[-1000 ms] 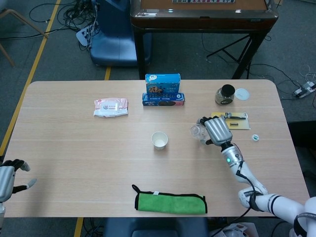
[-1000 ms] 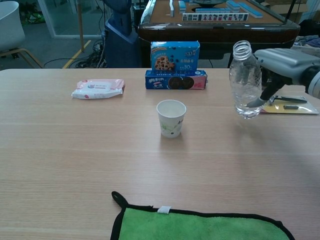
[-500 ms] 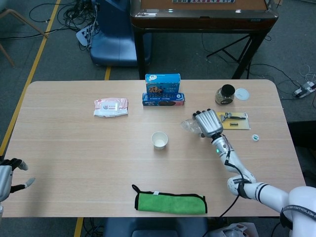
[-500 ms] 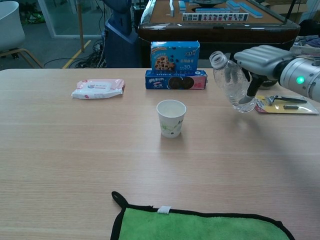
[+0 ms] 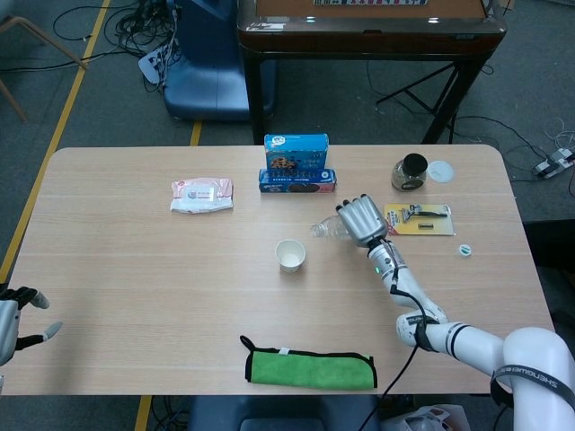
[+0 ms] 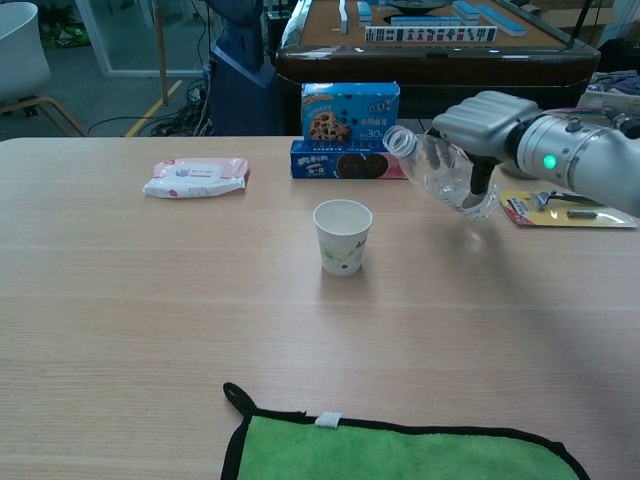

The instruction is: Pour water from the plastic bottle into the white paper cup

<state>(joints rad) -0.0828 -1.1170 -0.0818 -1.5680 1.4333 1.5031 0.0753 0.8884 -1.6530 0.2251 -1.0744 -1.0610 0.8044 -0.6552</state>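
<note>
Pouring pose: the right hand (image 6: 487, 118) grips the plastic bottle (image 6: 438, 170) around its lower body, fingers wrapped over the top and thumb underneath.
Bottle: clear, uncapped, tilted steeply with its open mouth pointing toward the paper cup (image 6: 342, 236); held above the table (image 6: 150, 300), off its surface.
Bottle mouth: up and to the right of the cup, not over the rim; no stream of water can be made out.
Cup: white with a small printed pattern, upright near the middle of the table, apart from everything else; whether it holds any water I cannot tell.
Left hand (image 5: 13, 316): raised at the table's near left edge, far from the cup, fingers spread and holding nothing.
Behind the cup: two blue biscuit boxes (image 6: 351, 128), one stacked on the other.
Left of the boxes: a pink pack of wipes (image 6: 196, 177).
Near edge, in front of the cup: a green cloth (image 6: 400, 450) with black trim.
Right of the bottle: a yellow card with a razor (image 5: 419, 218), a dark jar (image 5: 411, 171), a white lid (image 5: 440, 171).
</note>
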